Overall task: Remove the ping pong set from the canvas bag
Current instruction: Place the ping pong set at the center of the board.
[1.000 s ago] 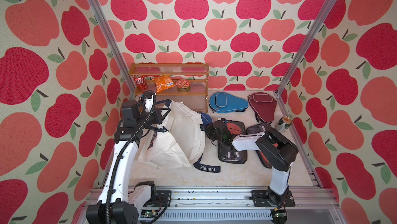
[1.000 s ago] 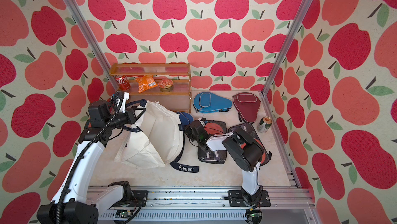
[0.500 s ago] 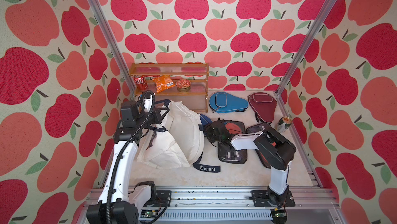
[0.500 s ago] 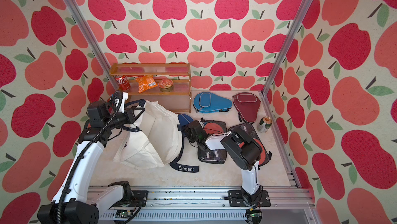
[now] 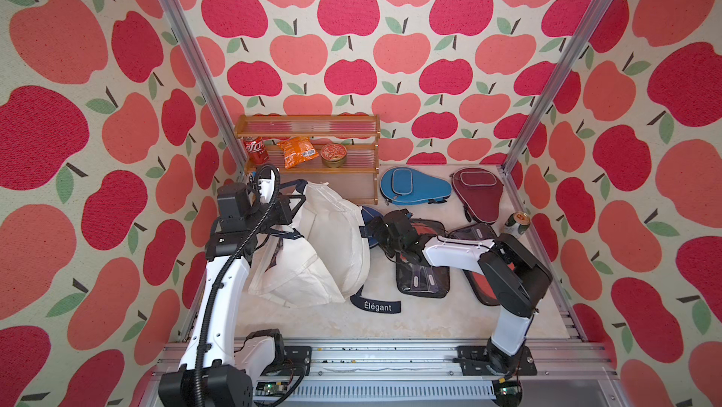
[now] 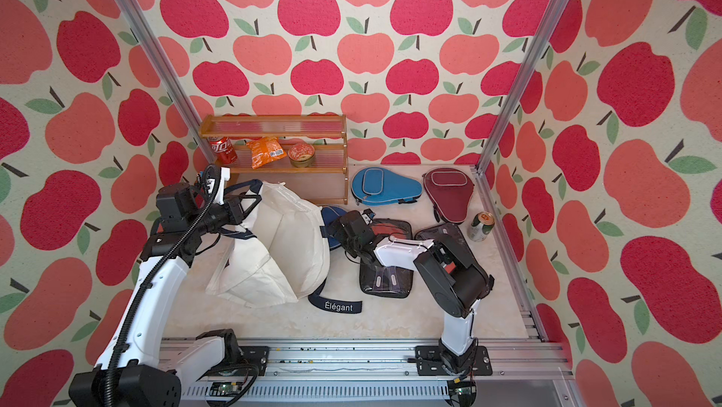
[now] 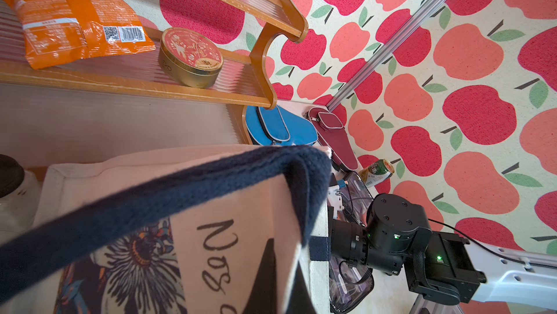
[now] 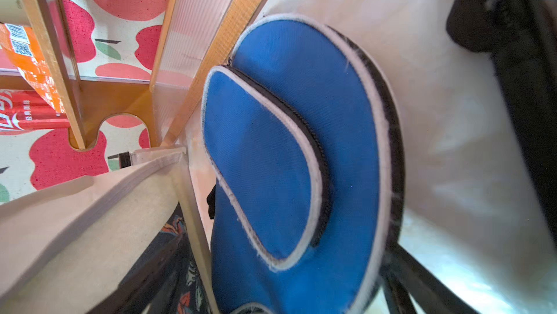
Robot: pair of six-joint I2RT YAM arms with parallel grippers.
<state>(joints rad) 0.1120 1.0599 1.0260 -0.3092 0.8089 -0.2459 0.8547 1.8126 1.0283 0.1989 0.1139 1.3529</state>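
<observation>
At worktop centre, dark-blue fabric paddle case pokes round end toward right edge from cream canvas bag; right gripper gapes, left gripper pinches navy handle.

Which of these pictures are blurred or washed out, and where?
In both top views: even light, canvas bag sharp. Left wrist view: the tin and the snack bag with its barcode are sharp. Right wrist view: the blue case is sharp, the table beside it washed out.

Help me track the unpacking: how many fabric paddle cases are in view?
3. A blue case lies by the shelf, a maroon case beside it, a second blue case at the bag's mouth, partly hidden. More may be inside.
</observation>
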